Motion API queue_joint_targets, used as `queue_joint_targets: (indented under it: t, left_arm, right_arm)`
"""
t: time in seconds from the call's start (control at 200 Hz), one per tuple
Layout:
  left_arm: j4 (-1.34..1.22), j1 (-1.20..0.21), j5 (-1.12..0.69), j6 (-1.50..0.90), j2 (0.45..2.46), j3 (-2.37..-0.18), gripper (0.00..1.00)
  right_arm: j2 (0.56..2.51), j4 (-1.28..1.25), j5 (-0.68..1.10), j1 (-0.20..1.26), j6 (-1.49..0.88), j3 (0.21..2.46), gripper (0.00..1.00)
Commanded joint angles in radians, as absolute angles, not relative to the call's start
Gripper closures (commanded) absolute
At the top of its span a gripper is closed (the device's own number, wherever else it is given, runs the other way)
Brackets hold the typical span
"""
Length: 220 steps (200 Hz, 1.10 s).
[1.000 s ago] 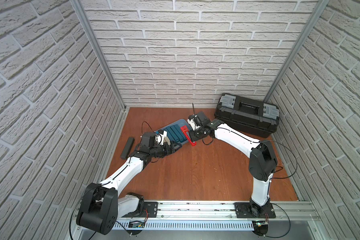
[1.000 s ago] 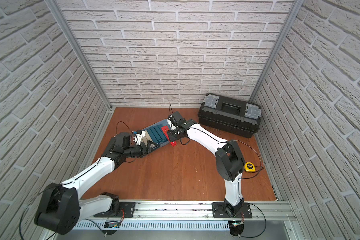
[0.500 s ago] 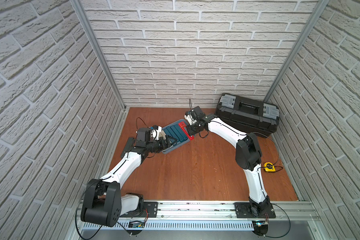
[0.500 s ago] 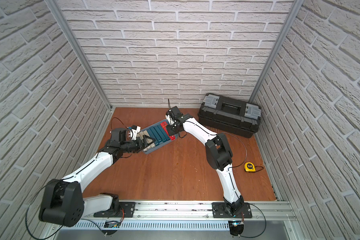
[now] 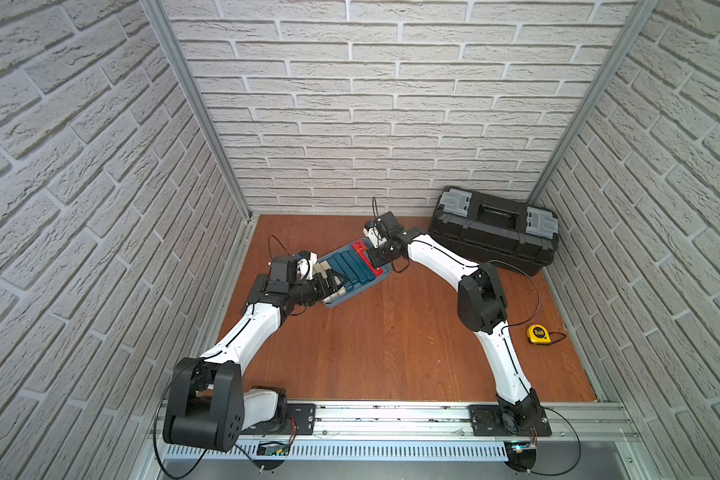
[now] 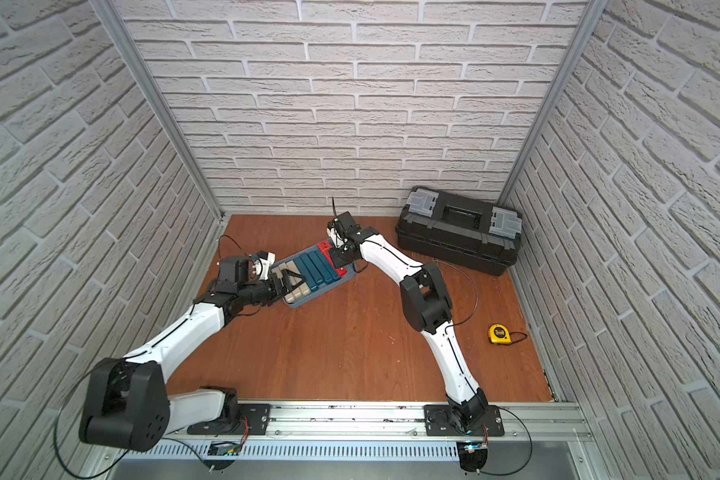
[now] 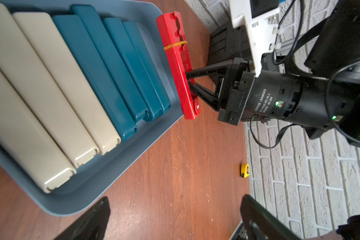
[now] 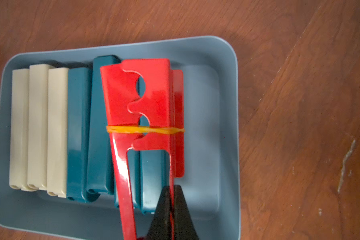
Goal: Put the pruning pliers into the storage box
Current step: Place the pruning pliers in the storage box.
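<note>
Right elbow has swung leftward toward frame centre since a second ago, uncovering the small yellow tape measure (image 5: 539,334) at lower right of the brown wooden tabletop (image 5: 391,345); red piece carried slightly up and left with it. Left arm also shifted a little up and left. Right arm rises from its lower-right base, bends at the black elbow, forearm running up-left to the tray at centre frame, passing the big black plastic toolbox (image 5: 493,232) at upper right. Tips of the right gripper (image 7: 189,80) pinched tight on one long rail of the red slotted pruning pliers (image 8: 146,99), which a yellow rubber band (image 8: 146,129) binds; piece held tilted over the upper-right side of the shallow light blue plastic storage tray (image 8: 229,124), whether touching the rim, cannot tell. Left arm reaches from lower left, forearm angling up-right; left gripper (image 6: 287,279) spread wide, nothing between its fingers, poised at the tray's lower-left side above three beige bar-shaped pliers (image 7: 40,93). Four teal bar-shaped pliers (image 7: 112,68) lie side by side inside the tray, between beige set and red piece.
</note>
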<state>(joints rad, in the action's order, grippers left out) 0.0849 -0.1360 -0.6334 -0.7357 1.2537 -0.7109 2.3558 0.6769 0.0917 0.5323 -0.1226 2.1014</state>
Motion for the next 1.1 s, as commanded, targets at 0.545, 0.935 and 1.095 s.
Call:
queue_joint_targets:
  t: [0.545, 0.935, 1.095]
  left_arm:
    - [0.163, -0.108, -0.548, -0.68, 1.19, -0.689, 0.02]
    - [0.158, -0.105, -0.531, -0.685, 1.16, -0.661, 0.02]
    - [0.158, -0.101, -0.524, -0.687, 1.155, -0.656, 0.02]
  right_arm:
    - [2.471, 0.648, 0.088, 0.502, -0.133, 2.232, 0.97]
    - [2.492, 0.656, 0.064, 0.501, -0.152, 2.232, 0.97]
    - [2.501, 0.66, 0.061, 0.501, -0.161, 2.237, 0.97]
